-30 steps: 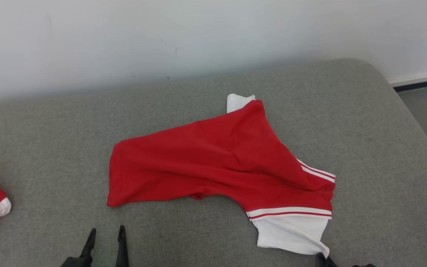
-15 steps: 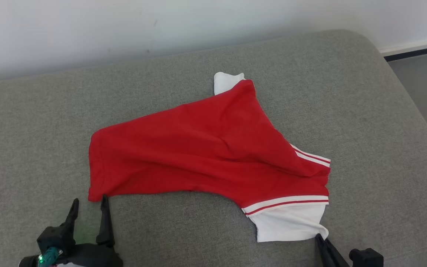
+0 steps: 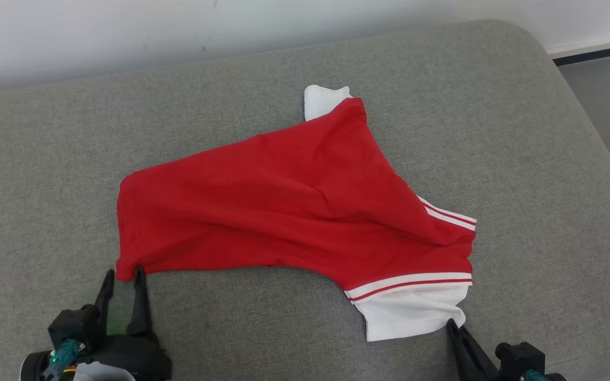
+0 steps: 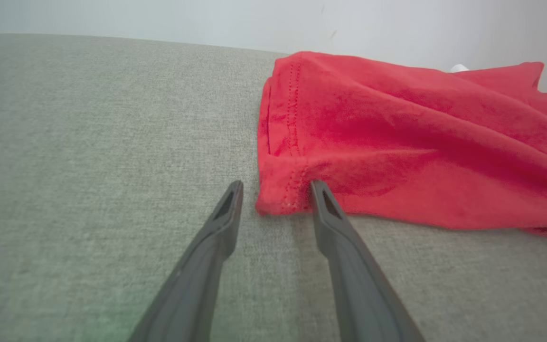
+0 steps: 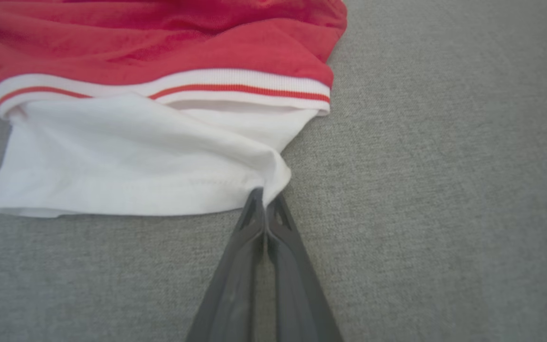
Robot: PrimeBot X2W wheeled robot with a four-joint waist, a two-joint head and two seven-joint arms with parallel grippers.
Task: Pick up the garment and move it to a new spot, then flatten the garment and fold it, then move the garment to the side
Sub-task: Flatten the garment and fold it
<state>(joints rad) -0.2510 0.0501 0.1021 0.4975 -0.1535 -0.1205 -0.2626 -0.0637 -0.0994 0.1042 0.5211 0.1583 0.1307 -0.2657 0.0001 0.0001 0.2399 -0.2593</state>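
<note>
The red and white shirt (image 3: 294,211) lies rumpled in the middle of the frame, on the grey cushion (image 3: 522,159). At lower right, my right gripper (image 3: 456,325) is pinched tight on its white corner. At lower left, my left gripper (image 3: 123,272) is spread around the red corner, not squeezing. I think I'm flattening. Next I must close the left and pull gently.

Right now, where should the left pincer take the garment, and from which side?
Grip the garment at its red stitched hem corner, coming in low from the near edge. The corner juts out flat on the cushion, and the open left pincer straddles it.
</note>
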